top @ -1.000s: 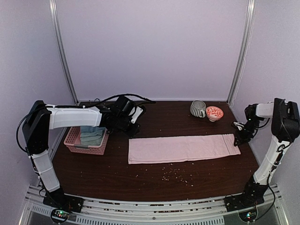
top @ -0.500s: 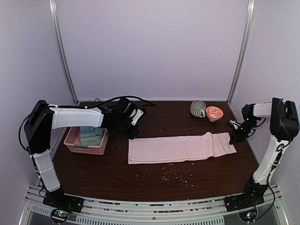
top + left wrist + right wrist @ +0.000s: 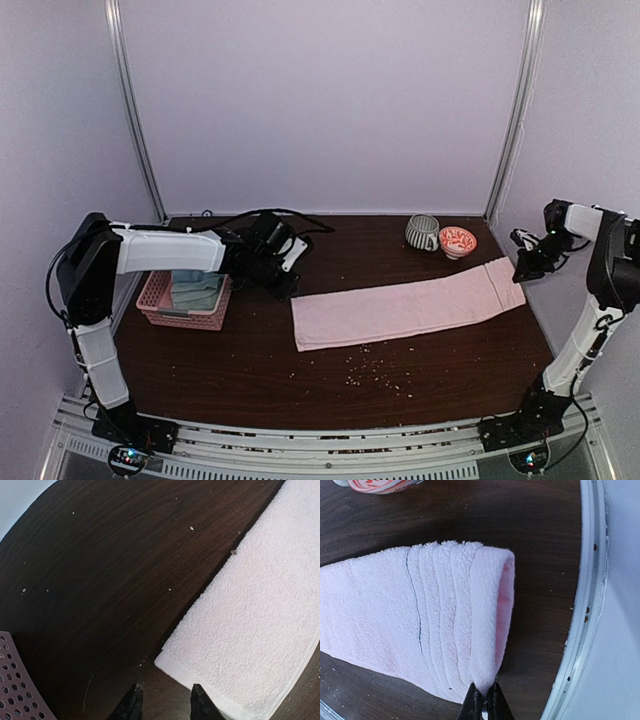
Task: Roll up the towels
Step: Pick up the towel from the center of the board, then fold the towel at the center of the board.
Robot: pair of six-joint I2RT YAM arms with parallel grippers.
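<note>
a long light pink terry towel (image 3: 405, 308) lies flat across the middle of the dark wooden table (image 3: 250, 380), slanting so that its right end sits farther back than its left. the right gripper (image 3: 485, 700) has its 2 fingers pressed together on the near corner of that right end, where the cloth is doubled over into a soft fold with a deeper pink inside; the fold lies close to the table's metal edge rail (image 3: 587, 605). the left gripper (image 3: 162, 705) hangs low over the towel's left end with its fingers (image 3: 132, 706) parted and nothing between them, 1 tip over bare wood and the other at the towel's corner. to the left, a pink perforated plastic basket (image 3: 160, 305) holds folded pale blue-green cloths (image 3: 196, 290); their exact tints are too small to tell apart. at the back right, a dark-and-white striped mug (image 3: 421, 232) stands just beside a small red-patterned bowl (image 3: 458, 241), both behind the towel and apart from it. pale crumbs (image 3: 375, 372) are scattered on the wood in front of the towel.
</note>
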